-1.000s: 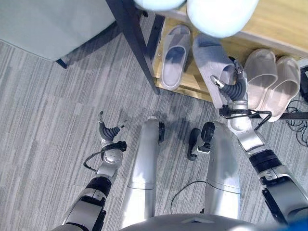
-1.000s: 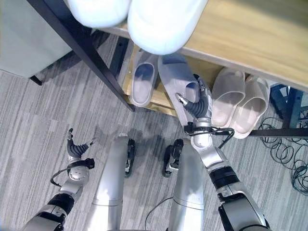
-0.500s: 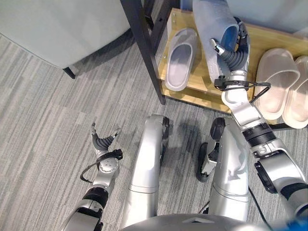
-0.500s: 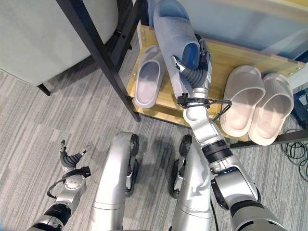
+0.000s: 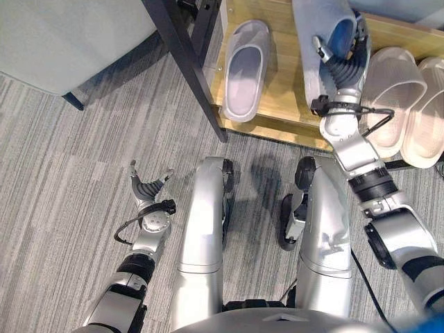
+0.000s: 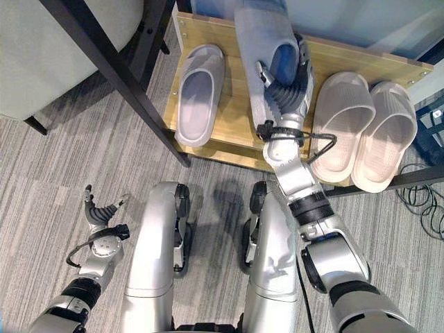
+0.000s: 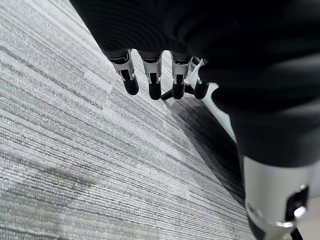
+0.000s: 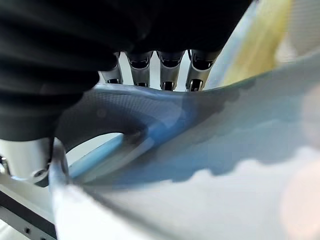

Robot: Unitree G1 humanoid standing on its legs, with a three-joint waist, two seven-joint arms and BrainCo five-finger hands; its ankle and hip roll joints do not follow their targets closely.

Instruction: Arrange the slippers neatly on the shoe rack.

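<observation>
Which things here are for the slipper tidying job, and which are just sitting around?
For the job:
- blue slipper, held in the right robot hand
- grey slipper on the rack
- beige slipper pair on the rack
- wooden shoe rack

Just around:
- left robot hand, open over the carpet
- black table leg

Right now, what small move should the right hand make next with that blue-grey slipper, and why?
Probably lower it flat onto the wooden shelf. The right hand holds the blue-grey slipper tilted above the gap between its mate and the beige pair.
</observation>
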